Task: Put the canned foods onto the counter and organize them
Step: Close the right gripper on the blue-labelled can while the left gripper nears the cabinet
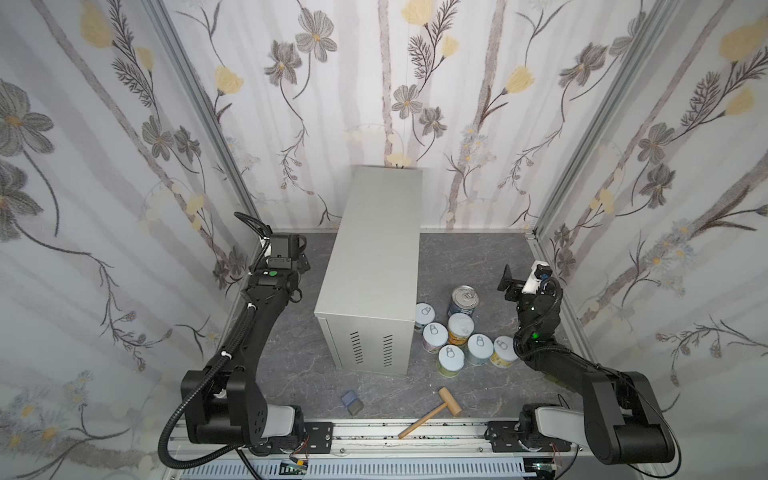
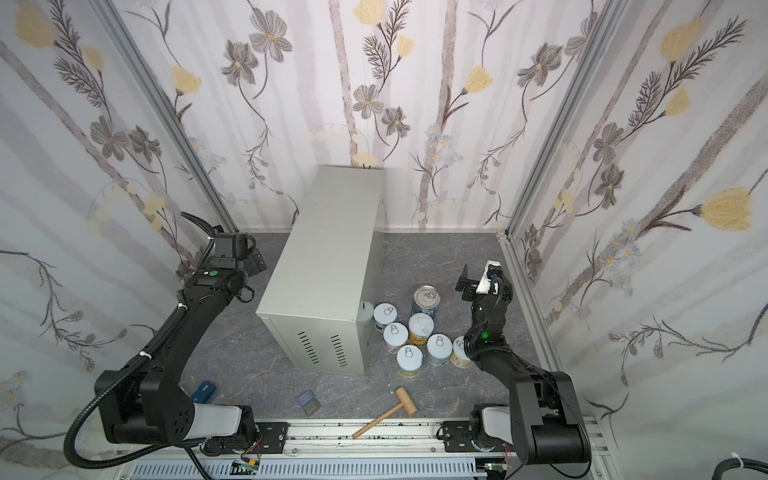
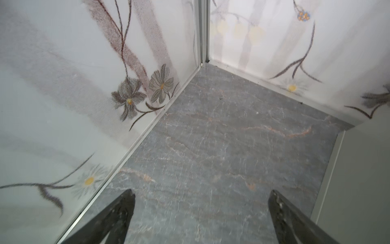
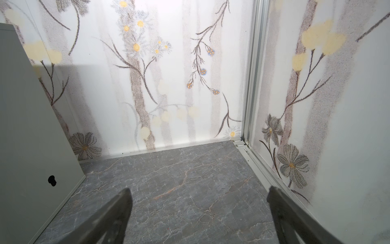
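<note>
Canned foods (image 1: 460,326): seven, all upright on the floor (image 1: 478,257), bunched by the counter's right side near its front corner. The tallest, a blue can (image 1: 464,297) with a bare metal top, stands at the far side of the bunch. The other six have white lids. The can nearest the counter is just beside its wall; contact can't be judged.

Right pincer (image 1: 508,284): jaws wide apart, empty. It hangs over the floor beyond the blue can, toward the far right corner. The right wrist view shows only bare marbled floor between the two fingers (image 4: 124,202), with the counter's (image 4: 25,126) side wall off to one side.

Left pincer (image 1: 302,254): jaws spread, nothing in them. It sits in the gap between the left wall and the counter, toward the far left corner. The left wrist view shows the pincer (image 3: 202,193) over bare floor, counter edge (image 3: 363,179) alongside.

Counter (image 1: 374,257): a tall light-grey metal box, mid-floor, running back to the far wall, two columns of vent slots on its front.

Near front edge of floor: a wooden mallet (image 1: 428,417) lying flat, handle reaching onto the rail. A small blue-grey block (image 1: 352,403) lies left of it. In a top view, a dark blue item (image 2: 203,391) shows by the left arm's base.
</note>
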Motion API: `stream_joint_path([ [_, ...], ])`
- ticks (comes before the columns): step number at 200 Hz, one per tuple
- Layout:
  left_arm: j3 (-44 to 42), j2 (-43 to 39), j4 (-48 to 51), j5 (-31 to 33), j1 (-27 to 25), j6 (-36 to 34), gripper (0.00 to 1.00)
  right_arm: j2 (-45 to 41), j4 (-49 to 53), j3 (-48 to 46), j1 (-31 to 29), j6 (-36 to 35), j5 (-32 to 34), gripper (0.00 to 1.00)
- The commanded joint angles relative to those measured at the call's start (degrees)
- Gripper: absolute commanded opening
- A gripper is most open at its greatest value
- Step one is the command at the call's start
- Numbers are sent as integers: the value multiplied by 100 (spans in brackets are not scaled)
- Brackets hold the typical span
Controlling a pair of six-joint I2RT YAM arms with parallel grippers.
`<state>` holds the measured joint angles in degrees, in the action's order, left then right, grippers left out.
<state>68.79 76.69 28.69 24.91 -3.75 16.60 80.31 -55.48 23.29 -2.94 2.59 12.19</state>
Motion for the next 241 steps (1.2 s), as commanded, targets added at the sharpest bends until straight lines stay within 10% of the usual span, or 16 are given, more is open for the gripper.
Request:
stream_joint_path([
  [1,119,-498,1265,-379,6,-87,100,-233,1479,497,-12,11,198,100],
  [90,-449,-2869,882,-4310,5,-1007,100,520,6832,3793,-991,477,-590,100],
  [241,1360,-2714,2267,-4029,-3,-618,100,1918,8569,4301,-2182,962,-214,100],
])
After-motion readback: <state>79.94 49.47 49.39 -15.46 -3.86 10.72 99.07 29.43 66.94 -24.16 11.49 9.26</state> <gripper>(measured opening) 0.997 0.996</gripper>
